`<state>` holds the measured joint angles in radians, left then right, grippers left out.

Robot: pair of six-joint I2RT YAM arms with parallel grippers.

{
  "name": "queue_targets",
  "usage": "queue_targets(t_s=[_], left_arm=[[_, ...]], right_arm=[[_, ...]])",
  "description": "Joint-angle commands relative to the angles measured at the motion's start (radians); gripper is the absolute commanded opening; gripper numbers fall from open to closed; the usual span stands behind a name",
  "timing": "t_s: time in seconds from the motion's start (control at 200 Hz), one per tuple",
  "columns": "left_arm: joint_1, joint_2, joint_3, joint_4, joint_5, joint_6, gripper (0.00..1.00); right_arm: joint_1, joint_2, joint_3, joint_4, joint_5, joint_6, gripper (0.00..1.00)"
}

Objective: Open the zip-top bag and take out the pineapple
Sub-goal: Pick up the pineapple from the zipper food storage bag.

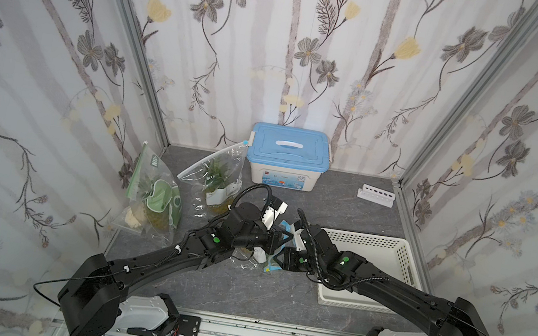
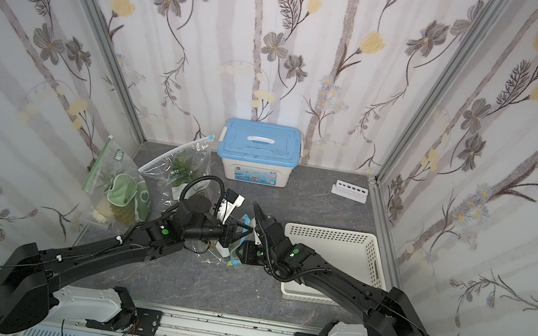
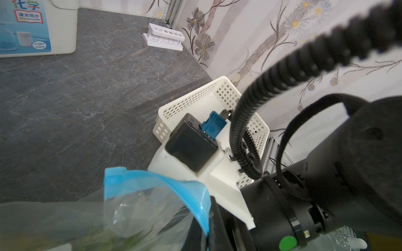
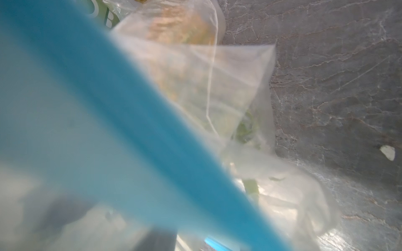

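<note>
Zip-top bag: crinkled clear film, flat blue seal strip

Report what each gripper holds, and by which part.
The left gripper is shut on the clear plastic zip-top bag at its blue zip strip. The right gripper is close to the same strip; whether it grips cannot be told.

Storage box, white, blue lid: back of grey worktop. Tube rack, white: right of box, apart. Perforated basket, white: right of box, nearer front. Green-printed bag and clear bag: left of box.
</note>
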<state>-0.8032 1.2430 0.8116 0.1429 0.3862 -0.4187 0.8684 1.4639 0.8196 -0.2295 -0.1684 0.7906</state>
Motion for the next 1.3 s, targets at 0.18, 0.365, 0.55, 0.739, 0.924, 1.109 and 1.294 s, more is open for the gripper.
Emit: queue_targets(t_s=[0.18, 0.365, 0.55, 0.739, 0.924, 1.109, 1.294], left_arm=[[-0.001, -0.008, 0.004, -0.005, -0.072, 0.018, 0.00], [-0.001, -0.010, 0.000, 0.018, -0.042, 0.002, 0.00], [-0.006, -0.012, -0.022, 0.047, -0.025, -0.022, 0.00], [-0.012, -0.022, -0.033, 0.050, -0.028, -0.026, 0.00], [-0.016, -0.034, -0.045, 0.073, -0.033, -0.031, 0.00], [-0.017, -0.067, -0.060, 0.095, -0.011, -0.043, 0.00], [-0.017, -0.117, -0.072, 0.095, -0.008, -0.048, 0.00]], right_arm=[[-0.002, -0.060, -0.011, -0.026, 0.156, 0.023, 0.42], [-0.023, -0.026, -0.019, 0.044, 0.137, 0.000, 0.41], [-0.040, 0.047, 0.014, 0.101, 0.121, -0.010, 0.39], [-0.045, 0.114, 0.049, 0.173, 0.029, -0.042, 0.38], [-0.034, 0.125, 0.066, 0.197, -0.034, -0.084, 0.46], [-0.042, 0.147, 0.054, 0.273, -0.080, -0.096, 0.49], [-0.051, 0.204, 0.044, 0.348, -0.140, -0.071, 0.50]])
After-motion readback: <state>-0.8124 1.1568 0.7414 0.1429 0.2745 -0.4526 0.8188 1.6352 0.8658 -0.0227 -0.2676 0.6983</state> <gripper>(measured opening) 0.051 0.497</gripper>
